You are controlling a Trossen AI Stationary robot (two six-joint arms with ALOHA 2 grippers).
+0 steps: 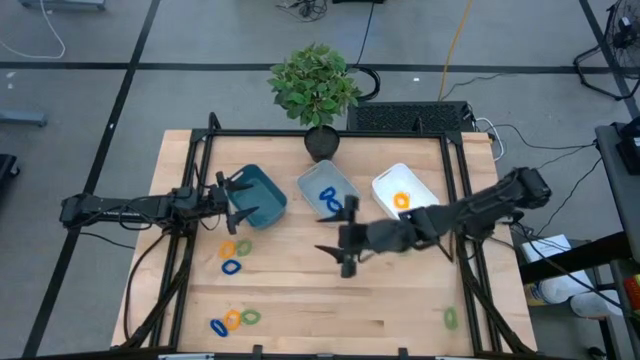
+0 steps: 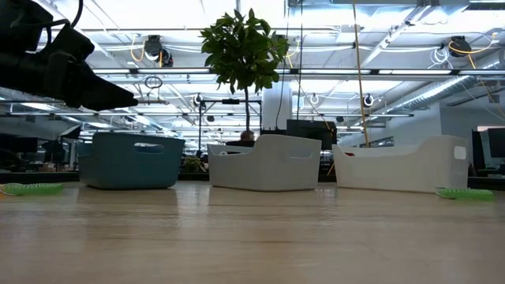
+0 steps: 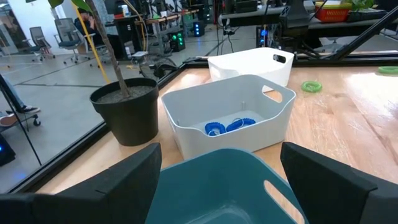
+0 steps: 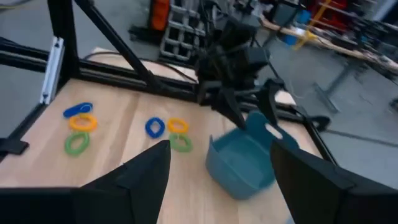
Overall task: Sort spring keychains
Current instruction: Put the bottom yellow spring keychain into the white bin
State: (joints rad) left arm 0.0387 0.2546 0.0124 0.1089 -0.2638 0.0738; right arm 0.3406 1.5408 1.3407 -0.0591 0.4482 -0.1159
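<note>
Above the teal bin (image 1: 258, 196) at the table's nine o'clock side, the left gripper (image 1: 236, 197) hangs with its fingers spread wide and nothing between them. The right gripper (image 1: 342, 247), part open and empty, hovers over bare wood near the table's centre, just in front of the middle bin (image 1: 328, 189).

Blue keychains (image 3: 231, 126) already lie in the middle bin and an orange keychain (image 1: 401, 201) in the white bin (image 1: 403, 190) at two o'clock. The unsorted rest sit in a mixed cluster (image 1: 235, 254) below the teal bin, a second trio (image 1: 234, 320) toward seven o'clock, and two lone green keychains, one at five o'clock and one just in front of the white bin.

In both clusters the colours lie close together, some touching, so a wide-open pinch could likely trap two coils at once and carry the wrong one to a bin. The left gripper, hanging so near the teal bin's rim, might also nudge the bin if it drops straight down.
</note>
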